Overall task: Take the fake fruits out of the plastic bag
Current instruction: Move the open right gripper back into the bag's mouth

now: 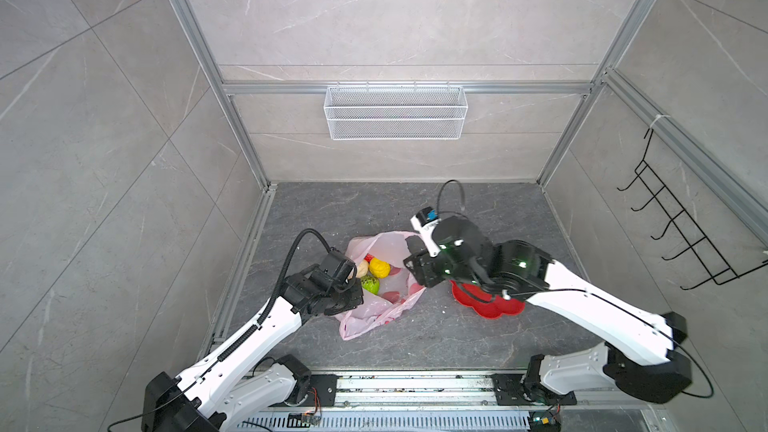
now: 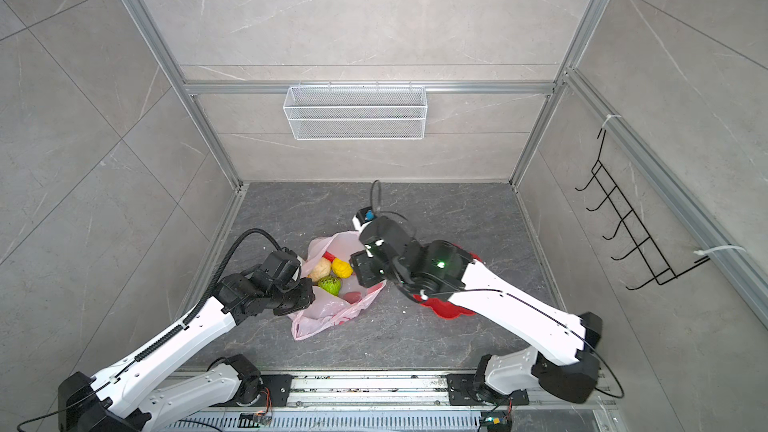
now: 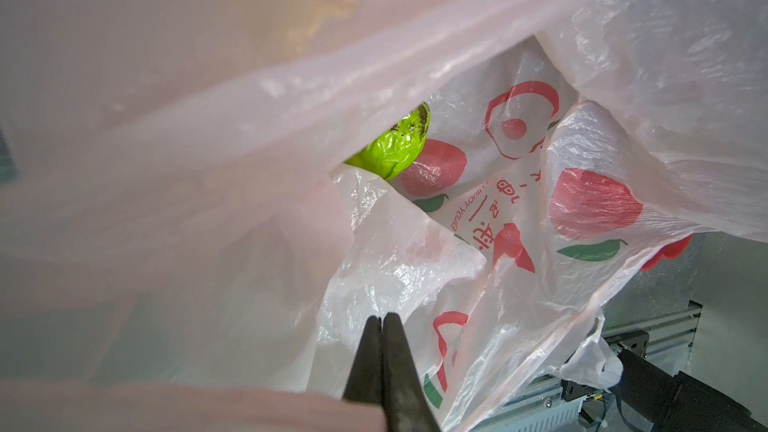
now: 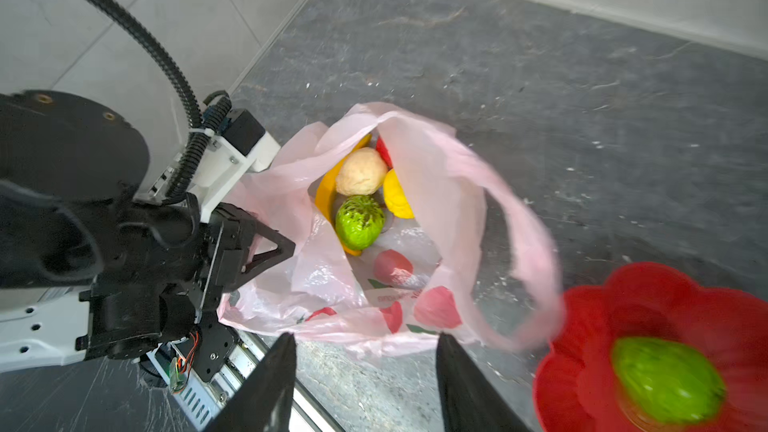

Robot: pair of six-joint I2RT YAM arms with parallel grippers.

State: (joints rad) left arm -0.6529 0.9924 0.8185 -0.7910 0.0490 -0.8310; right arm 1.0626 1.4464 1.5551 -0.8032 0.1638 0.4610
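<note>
My left gripper [image 3: 382, 322] is squeezed tight. It looks like it pinches the rim of the plastic bag [image 4: 436, 184] on its nine o'clock side and holds the mouth up. My right gripper [image 4: 365, 337] hangs over the bag's edge, jaws apart, with nothing between them.

The fake fruits [image 1: 379, 268] lie inside the bag: a green ball [image 4: 359, 222] nearest, then a cream ball [image 4: 360, 176], a yellow ball [image 4: 397, 199] and a banana [image 4: 324, 193]. I think the green ball comes next. I should go straight down, miss the thin plastic, and squeeze softly, since it looks slippery.

At three o'clock from the bag, a red dish [image 4: 602, 309] has one green fruit [image 4: 667, 380] in it. The floor [image 1: 415, 338] is dark grey stone. At twelve o'clock a white wire basket [image 1: 395, 112] hangs on the grey wall.
</note>
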